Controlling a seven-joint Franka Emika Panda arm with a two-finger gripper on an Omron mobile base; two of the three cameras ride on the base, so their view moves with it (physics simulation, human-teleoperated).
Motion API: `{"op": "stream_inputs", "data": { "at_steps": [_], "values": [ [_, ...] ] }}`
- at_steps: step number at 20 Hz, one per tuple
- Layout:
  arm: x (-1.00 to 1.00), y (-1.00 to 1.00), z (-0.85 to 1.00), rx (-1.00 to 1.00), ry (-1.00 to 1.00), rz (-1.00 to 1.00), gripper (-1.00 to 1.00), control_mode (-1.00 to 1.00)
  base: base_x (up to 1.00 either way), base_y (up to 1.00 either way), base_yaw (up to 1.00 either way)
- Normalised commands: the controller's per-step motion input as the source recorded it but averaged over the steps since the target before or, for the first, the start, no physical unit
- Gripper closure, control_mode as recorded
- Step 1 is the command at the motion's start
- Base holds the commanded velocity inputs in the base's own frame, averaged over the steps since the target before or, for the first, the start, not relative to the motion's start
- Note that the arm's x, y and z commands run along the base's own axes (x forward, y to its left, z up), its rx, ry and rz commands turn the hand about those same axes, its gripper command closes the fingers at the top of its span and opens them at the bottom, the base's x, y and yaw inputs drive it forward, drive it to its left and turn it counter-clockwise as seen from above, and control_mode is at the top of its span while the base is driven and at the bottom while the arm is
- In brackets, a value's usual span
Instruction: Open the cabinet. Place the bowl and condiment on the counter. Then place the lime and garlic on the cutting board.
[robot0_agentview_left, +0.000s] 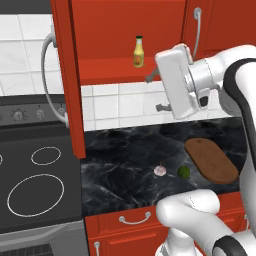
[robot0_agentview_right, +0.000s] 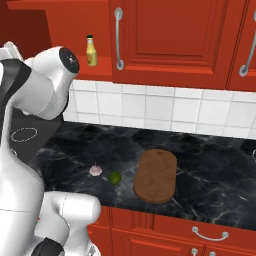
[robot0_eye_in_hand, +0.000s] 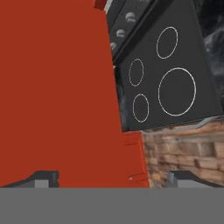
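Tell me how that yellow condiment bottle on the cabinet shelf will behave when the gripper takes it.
The condiment bottle stands upright, tall and narrow on the cabinet shelf, so a sideways nudge would probably tip it. Its small size suggests it is light. It looks smooth and rounded, so it may slip or twist unless the fingers close squarely on its body.

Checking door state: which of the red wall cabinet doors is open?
The leftmost red panelled door, swung out edge-on above the stovetop, exposing the small yellow bottle. The doors to its right sit closed.

On my black marble tabletop (robot0_agentview_left: 125, 170) lie the garlic (robot0_agentview_left: 159, 170), the lime (robot0_agentview_left: 183, 172) at its three o'clock, then the cutting board (robot0_agentview_left: 211, 160); the condiment (robot0_agentview_left: 138, 52) stands on the cabinet shelf (robot0_agentview_left: 115, 71).
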Motion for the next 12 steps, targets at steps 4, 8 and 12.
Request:
{"op": "stream_inputs", "data": {
  "at_steps": [4, 8, 12],
  "values": [
    [0.0, -0.19, -0.05, -0.3, -0.18, 0.0, -1.0, -1.0, 0.0, 0.0, 0.0],
    [0.0, -0.02, -0.04, -0.33, -0.13, 0.01, -1.0, -1.0, 0.0, 0.0, 0.0],
    [0.0, 0.0, -0.04, -0.37, -0.16, 0.01, -1.0, -1.0, 0.0, 0.0, 0.0]
  ]
}}
